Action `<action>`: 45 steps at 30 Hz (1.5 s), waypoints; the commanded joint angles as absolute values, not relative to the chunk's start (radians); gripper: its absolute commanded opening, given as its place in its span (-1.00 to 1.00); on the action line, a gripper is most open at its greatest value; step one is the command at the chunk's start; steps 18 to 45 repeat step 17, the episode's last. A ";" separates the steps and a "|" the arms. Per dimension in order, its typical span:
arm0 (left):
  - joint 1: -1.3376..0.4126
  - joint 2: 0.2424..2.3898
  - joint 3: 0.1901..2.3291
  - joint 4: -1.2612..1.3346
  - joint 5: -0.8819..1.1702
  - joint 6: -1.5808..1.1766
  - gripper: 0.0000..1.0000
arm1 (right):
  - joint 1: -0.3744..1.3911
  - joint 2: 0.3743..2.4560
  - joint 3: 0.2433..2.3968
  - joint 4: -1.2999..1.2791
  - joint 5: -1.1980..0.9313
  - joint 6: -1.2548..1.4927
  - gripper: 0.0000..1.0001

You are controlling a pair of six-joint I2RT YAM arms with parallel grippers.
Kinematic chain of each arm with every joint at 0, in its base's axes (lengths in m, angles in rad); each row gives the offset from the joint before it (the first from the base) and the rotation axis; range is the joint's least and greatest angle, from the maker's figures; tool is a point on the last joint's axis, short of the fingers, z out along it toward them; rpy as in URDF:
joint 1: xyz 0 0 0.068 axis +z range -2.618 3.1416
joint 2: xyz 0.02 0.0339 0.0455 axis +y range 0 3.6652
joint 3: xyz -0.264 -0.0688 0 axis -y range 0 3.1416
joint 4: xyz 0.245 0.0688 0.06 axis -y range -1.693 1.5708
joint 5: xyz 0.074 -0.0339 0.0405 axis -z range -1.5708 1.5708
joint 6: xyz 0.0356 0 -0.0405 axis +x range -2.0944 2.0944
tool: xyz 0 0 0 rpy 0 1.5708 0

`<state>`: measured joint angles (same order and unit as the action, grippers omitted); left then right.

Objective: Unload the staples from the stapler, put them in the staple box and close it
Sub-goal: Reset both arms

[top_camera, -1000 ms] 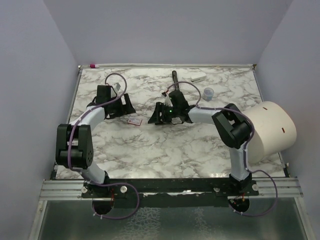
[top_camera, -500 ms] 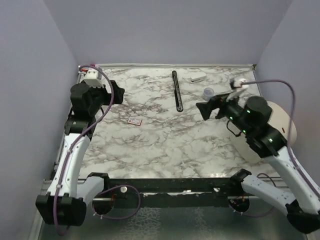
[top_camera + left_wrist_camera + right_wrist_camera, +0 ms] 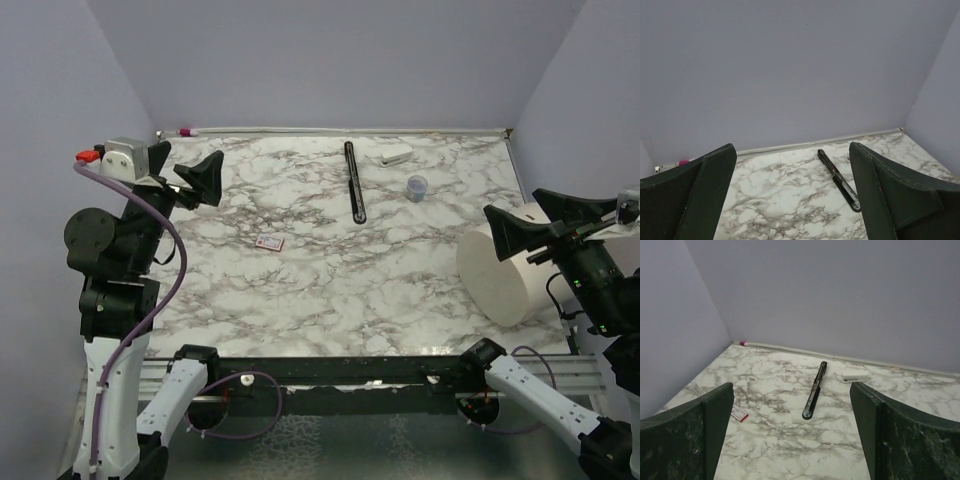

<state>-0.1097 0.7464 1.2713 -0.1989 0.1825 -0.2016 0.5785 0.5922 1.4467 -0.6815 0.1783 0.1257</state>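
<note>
- The marble table (image 3: pixel 330 290) is the one work surface. Everything on it lies where it lay a second ago.
- There are two arms, and they carry the change. A second ago both were low over the marble on either side of the small red-and-white packet; now each is lifted and swung back to its own side.
- The left gripper (image 3: pixel 188 168) has its pincers wide apart and holds nothing. The right gripper (image 3: pixel 512 202) is the same, spread and empty, after being half closed a second ago.
- One large white cylinder (image 3: pixel 500 272) sits at the right edge, just below the right gripper in the top view.
- One long black stapler (image 3: pixel 354 181) lies near the middle, toward the back wall, untouched.
- One small white block (image 3: pixel 396 154) lies near the back wall, and one small bluish cup (image 3: pixel 417 187) is near it.
- One small red-and-white packet (image 3: pixel 269 243) lies flat on the marble left of centre, well apart from both grippers and in the same spot as before.
- No staples can be made out, so I cannot count them.
- The withdrawal looks like either a finish or a reset, and nothing visible confirms that the stapler is emptied.
</note>
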 commanded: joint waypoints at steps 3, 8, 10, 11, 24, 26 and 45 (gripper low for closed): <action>-0.129 0.752 1.258 -0.251 0.146 -0.185 0.98 | 0.578 0.633 1.455 -0.768 0.230 0.128 0.99; -0.137 0.745 1.256 -0.259 0.132 -0.171 0.98 | 0.578 0.646 1.452 -0.758 0.237 0.132 0.99; -0.139 0.744 1.247 -0.260 0.126 -0.169 0.98 | 0.578 0.650 1.447 -0.754 0.240 0.131 0.99; -0.140 0.743 1.243 -0.259 0.126 -0.169 0.98 | 0.578 0.654 1.448 -0.758 0.245 0.131 0.99; -0.143 0.743 1.227 -0.250 0.126 -0.168 0.98 | 0.577 0.617 1.412 -0.735 0.217 0.110 0.99; -0.143 0.743 1.227 -0.250 0.126 -0.168 0.98 | 0.577 0.617 1.412 -0.735 0.217 0.110 0.99; -0.143 0.743 1.227 -0.250 0.126 -0.168 0.98 | 0.577 0.617 1.412 -0.735 0.217 0.110 0.99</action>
